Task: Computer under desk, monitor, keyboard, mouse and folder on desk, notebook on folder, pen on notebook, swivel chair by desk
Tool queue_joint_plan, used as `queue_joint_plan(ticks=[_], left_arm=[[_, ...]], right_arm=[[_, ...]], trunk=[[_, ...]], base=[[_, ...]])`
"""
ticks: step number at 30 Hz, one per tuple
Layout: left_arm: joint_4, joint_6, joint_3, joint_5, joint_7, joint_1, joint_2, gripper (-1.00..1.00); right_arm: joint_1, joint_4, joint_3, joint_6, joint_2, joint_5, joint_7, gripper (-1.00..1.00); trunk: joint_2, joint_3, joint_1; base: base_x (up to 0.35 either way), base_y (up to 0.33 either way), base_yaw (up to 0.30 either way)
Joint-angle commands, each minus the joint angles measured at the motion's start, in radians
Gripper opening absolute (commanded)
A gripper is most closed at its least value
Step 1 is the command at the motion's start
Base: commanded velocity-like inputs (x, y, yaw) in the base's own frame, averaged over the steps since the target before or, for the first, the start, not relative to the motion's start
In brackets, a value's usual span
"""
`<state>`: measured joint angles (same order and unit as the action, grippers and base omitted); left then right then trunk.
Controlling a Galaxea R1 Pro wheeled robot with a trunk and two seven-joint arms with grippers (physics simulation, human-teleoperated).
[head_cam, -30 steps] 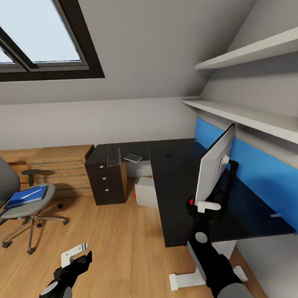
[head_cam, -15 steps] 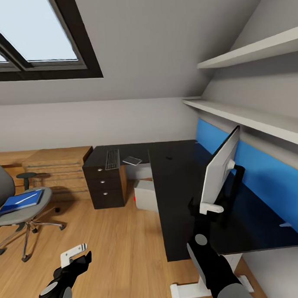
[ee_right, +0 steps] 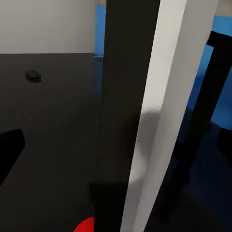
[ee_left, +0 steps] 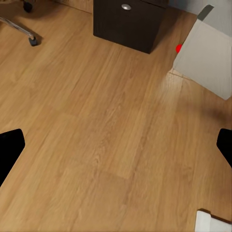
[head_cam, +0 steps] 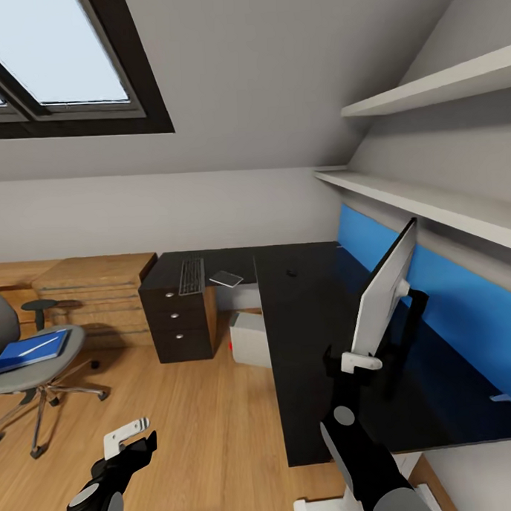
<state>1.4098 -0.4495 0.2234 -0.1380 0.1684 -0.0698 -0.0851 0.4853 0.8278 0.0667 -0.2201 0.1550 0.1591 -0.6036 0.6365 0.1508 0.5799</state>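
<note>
Fingers of the right gripper (head_cam: pixel 358 361) are seen at the lower edge of the monitor (head_cam: pixel 383 294), right of centre in the head view; whether they are clamped on the panel or merely beside it cannot be told. In the right wrist view the monitor's edge stands close ahead, with dark finger tips at both frame sides. Fingers of the left gripper (head_cam: pixel 128 433), at the lower left of the head view, are spread and hold nothing; only wooden floor (ee_left: pixel 106 125) lies between them in the left wrist view.

The monitor is noted standing on the worktop of the desk (head_cam: pixel 311 335), edge-on to the camera, in front of the blue back panel. The mouse (head_cam: pixel 292 272) lies on the worktop further back, near the frame centre. The computer (head_cam: pixel 249 339) rests on the floor at the desk's edge, partly beneath it.

The keyboard (head_cam: pixel 192 275) and a grey flat item, probably the notebook (head_cam: pixel 227 277), are recorded on the dark drawer unit (head_cam: pixel 178 318), left of centre, not yet beside the monitor. The folder (head_cam: pixel 31 350) with the pen (head_cam: pixel 38 345) on it remains on the swivel chair (head_cam: pixel 30 369) at the far left, well apart from the desk.

Judged progress: early. Keyboard, folder, notebook, pen and chair are all outstanding.
</note>
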Motion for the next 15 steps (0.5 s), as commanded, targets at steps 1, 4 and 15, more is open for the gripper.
queue_joint_plan(ticks=[1, 4, 15], left_arm=[[0.001, -0.005, 0.001, -0.011, 0.005, -0.001, -0.001, 1.0], [0.001, -0.005, 0.001, -0.011, 0.005, -0.001, -0.001, 1.0], [0.001, -0.005, 0.001, -0.01, 0.004, -0.001, -0.001, 1.0]], right_arm=[[0.001, -0.002, 0.0, 0.001, 0.0, 0.006, -0.007, 1.0], [0.001, -0.002, -0.004, 0.003, 0.0, 0.004, -0.007, 1.0], [0.001, -0.001, -0.014, 0.064, -0.005, -0.001, -0.029, 1.0]], trunk=[[0.001, 0.002, 0.0], [0.001, 0.002, 0.0], [0.001, 0.002, 0.0]], base=[[0.03, 0.0, 0.0], [0.013, 0.0, 0.0], [0.002, 0.0, 0.0]])
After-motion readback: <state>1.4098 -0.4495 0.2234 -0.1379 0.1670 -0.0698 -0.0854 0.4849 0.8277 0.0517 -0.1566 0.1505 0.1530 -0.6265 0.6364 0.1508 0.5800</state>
